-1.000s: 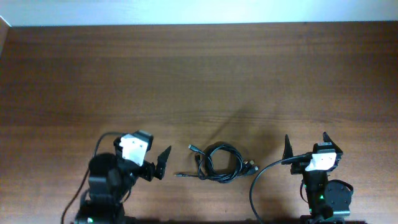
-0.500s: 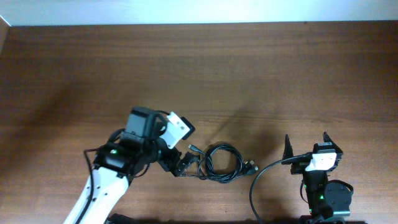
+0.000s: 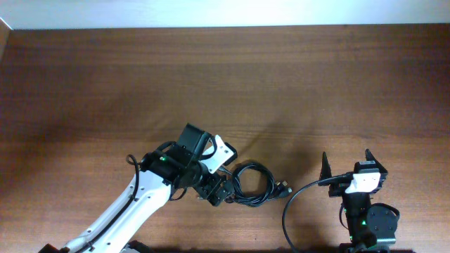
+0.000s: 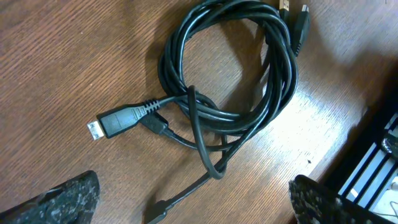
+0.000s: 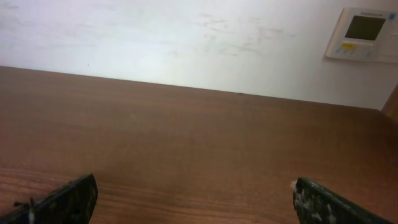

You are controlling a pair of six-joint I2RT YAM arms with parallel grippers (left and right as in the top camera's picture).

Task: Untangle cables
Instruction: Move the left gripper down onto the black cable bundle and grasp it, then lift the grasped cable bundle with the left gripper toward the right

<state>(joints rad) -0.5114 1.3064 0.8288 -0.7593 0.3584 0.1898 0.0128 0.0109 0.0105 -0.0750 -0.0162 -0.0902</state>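
Two open, empty tools: left tool (image 3: pixel 216 190) over left-right-lying cables (image 4: pixel 287 68), right tool (image 3: pixel 346 163) apart.

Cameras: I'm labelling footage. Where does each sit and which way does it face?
Overhead: above the table, facing straight down; both arms show, left gripper at the cables, right gripper near its base.
Left wrist: on the left arm, facing down at the cables; its fingertips in the lower corners.
Right wrist: on the right arm, facing across the table to a wall panel; fingertips in the lower corners.
Shared: overhead and left wrist both show the cables.
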